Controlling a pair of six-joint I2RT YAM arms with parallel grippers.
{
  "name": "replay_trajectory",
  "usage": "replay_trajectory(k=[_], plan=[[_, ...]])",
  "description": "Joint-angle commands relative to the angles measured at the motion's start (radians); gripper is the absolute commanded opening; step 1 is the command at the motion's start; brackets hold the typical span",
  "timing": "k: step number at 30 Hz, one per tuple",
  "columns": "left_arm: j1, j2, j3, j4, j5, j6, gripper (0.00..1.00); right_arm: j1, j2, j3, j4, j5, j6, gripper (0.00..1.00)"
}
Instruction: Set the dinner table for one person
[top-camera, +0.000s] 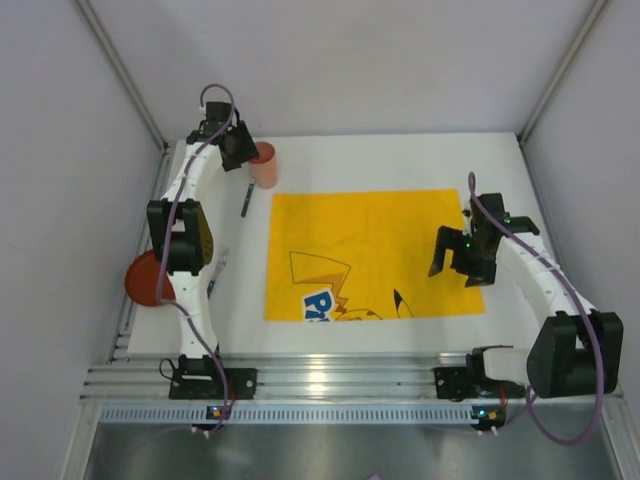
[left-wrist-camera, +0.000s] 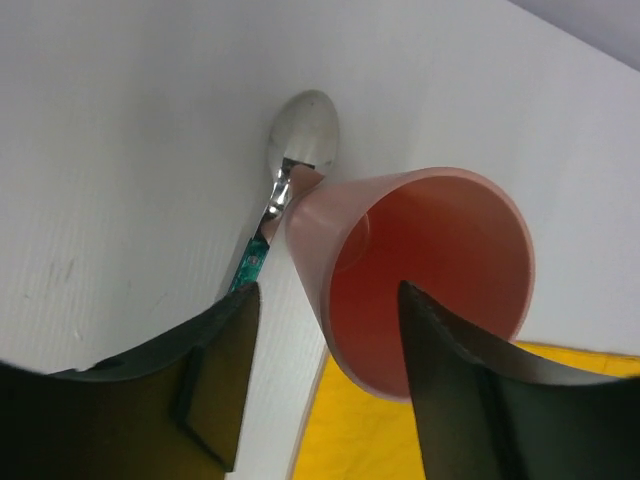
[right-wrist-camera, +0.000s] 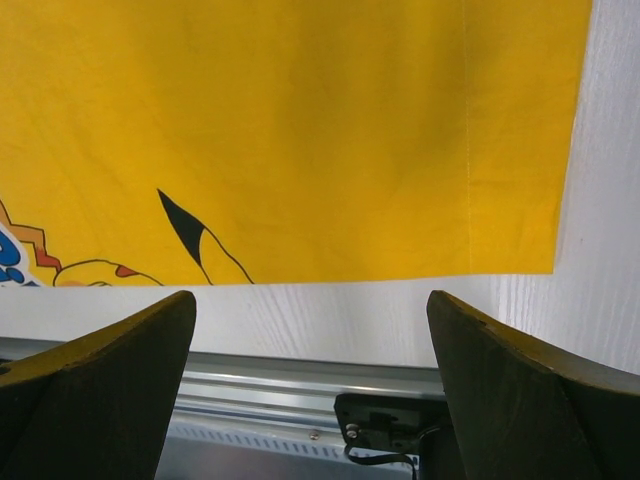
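A salmon-pink cup (top-camera: 264, 165) stands on the white dinner table (top-camera: 400, 160) at the far left, just off the far left corner of the yellow cartoon-print cloth (top-camera: 370, 250). My left gripper (top-camera: 238, 148) is open right at the cup. In the left wrist view the cup (left-wrist-camera: 430, 260) fills the right half; one finger (left-wrist-camera: 455, 400) lies over its mouth and the other finger (left-wrist-camera: 215, 370) is outside its wall. A spoon (left-wrist-camera: 305, 135) with a green-patterned handle lies beside the cup. My right gripper (top-camera: 458, 262) is open and empty above the cloth's right edge (right-wrist-camera: 300, 130).
A red plate (top-camera: 143, 278) lies at the left table edge, partly under the left arm. A small utensil (top-camera: 217, 268) lies next to it. The ribbed aluminium rail (top-camera: 330, 385) runs along the near edge. Grey walls enclose the table on three sides.
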Motion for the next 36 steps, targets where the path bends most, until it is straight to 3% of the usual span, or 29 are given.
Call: replay_trajectory(k=[1,3,4,7,8,9,14,18,26,31,36], plan=[[0.002,0.025,0.014,-0.033,0.002,0.006,0.58,-0.011,0.014,0.055,0.011,0.012,-0.012,1.0],[0.002,0.035,0.02,-0.039,0.002,0.008,0.44,-0.012,0.021,0.063,0.015,0.006,-0.015,1.0],[0.002,0.03,0.023,-0.046,-0.004,0.012,0.3,-0.012,0.023,0.064,0.017,0.002,-0.017,1.0],[-0.002,0.007,0.034,-0.046,-0.012,0.034,0.14,-0.011,0.037,0.063,0.023,-0.015,-0.015,1.0],[-0.004,-0.001,0.04,-0.048,-0.01,0.04,0.03,-0.012,0.035,0.064,0.024,-0.021,-0.015,1.0],[-0.01,-0.008,0.054,-0.049,-0.012,0.047,0.01,-0.011,0.038,0.064,0.03,-0.03,-0.012,1.0],[-0.059,-0.103,0.074,-0.068,-0.009,0.067,0.0,-0.008,0.069,0.226,0.015,-0.043,-0.048,1.0],[-0.223,-0.169,0.059,-0.123,-0.079,0.127,0.0,0.02,0.165,0.438,-0.008,-0.121,-0.014,1.0],[-0.533,-0.29,-0.048,-0.226,-0.155,0.14,0.0,0.234,0.319,0.785,0.015,-0.167,0.135,1.0],[-0.666,-0.329,-0.044,-0.289,-0.216,0.123,0.0,0.308,0.351,0.779,0.041,-0.161,0.159,1.0],[-0.765,-0.335,0.04,-0.373,-0.25,0.101,0.0,0.319,0.302,0.606,0.086,-0.1,0.176,1.0]])
